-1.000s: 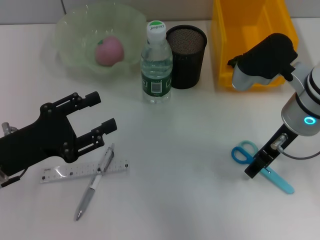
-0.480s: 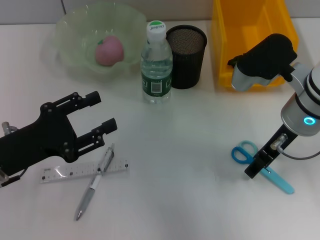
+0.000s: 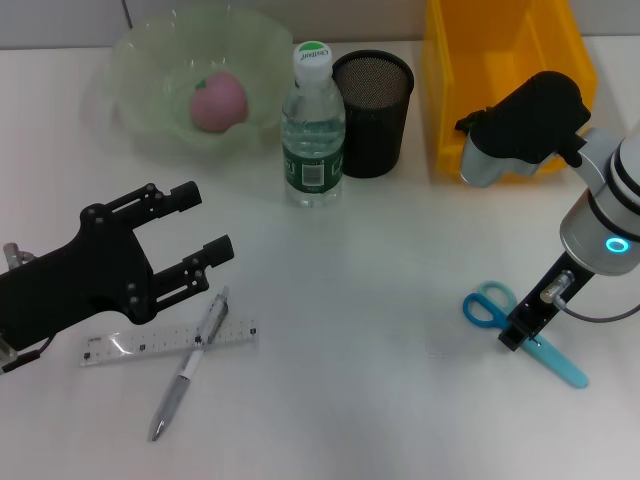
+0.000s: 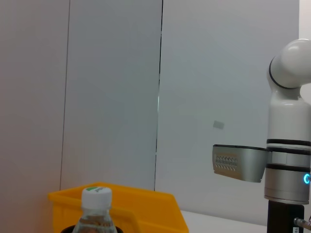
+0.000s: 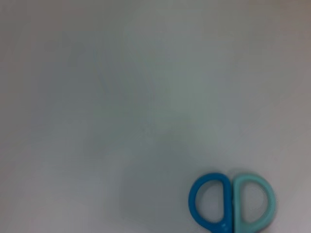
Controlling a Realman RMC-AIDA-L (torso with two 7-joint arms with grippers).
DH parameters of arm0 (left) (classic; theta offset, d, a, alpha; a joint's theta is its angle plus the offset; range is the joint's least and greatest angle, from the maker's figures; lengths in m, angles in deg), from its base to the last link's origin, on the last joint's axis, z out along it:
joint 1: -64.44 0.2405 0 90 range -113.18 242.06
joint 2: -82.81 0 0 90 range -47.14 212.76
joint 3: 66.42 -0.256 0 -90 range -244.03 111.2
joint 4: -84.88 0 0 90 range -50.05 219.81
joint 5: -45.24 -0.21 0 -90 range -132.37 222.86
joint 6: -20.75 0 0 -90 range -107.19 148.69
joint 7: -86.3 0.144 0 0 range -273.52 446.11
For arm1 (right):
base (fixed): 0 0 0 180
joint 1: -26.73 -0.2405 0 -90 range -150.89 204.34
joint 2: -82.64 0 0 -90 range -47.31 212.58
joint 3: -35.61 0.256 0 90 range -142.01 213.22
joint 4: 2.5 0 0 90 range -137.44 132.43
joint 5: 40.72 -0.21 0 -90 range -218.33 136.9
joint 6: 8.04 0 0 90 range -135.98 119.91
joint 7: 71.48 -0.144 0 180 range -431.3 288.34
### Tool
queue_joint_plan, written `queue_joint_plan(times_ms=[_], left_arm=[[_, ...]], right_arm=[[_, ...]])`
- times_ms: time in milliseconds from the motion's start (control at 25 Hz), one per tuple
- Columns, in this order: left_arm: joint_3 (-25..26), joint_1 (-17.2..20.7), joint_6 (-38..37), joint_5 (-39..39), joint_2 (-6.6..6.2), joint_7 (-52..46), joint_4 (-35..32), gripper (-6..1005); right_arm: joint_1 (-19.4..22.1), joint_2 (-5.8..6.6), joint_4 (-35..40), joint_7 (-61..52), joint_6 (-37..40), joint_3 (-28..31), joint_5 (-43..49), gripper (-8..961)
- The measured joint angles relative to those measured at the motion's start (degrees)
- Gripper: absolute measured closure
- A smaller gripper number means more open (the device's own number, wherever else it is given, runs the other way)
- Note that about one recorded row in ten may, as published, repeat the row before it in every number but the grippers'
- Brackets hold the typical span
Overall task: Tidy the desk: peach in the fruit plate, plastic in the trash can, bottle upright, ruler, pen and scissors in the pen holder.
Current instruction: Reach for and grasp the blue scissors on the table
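Overhead, the left gripper (image 3: 205, 222) hovers at nine o'clock over the desk (image 3: 350, 290), its two black fingers (image 3: 170, 198) spread wide and holding nothing. Just below it, toward seven o'clock, the ruler (image 3: 168, 341) lies flat on the white top, and the pen (image 3: 188, 364) lies slantwise across it, the tip pointing to the near edge. Both sit just beside the lower finger without a clear touch.

At eleven o'clock the fruit plate (image 3: 135, 105) holds the peach (image 3: 219, 101) in its bowl. Right of it, near twelve o'clock, the bottle (image 3: 313, 125) stands upright with its white cap on, and the pen holder (image 3: 372, 100) stands just beside it, the two close enough that a gap is hard to make out. The left wrist view catches the bottle's cap (image 4: 96, 196) in front of the trash can (image 4: 146, 211), with the right arm (image 4: 286, 145) rising farther off.

At one o'clock the trash can (image 3: 455, 90) stands at the far edge; part of its front wall is hidden behind the right arm's black and grey wrist housing (image 3: 520, 125).

At four o'clock the right gripper (image 3: 524, 331) points down onto the scissors (image 3: 490, 305), which lie flat, handles toward the desk's middle, covered blade toward five o'clock. Whether its fingers are spread or pinched cannot be told. The right wrist view shows only the two handle loops (image 5: 232, 203) on bare desk.
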Motion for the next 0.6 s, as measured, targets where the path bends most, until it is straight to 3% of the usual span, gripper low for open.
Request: queue_joint_plan(times_ms=[280,600], left_arm=[[0.0,-0.1,0.1,0.0,0.0,0.0,0.0,331],[0.0,-0.1,0.1,0.0,0.0,0.0,0.0,332]], right_arm=[[0.0,0.0,-0.1,0.0,-0.1,0.0,0.0,539],[-0.3,0.0,-0.2,0.0,-0.7,0.0,0.0,538]])
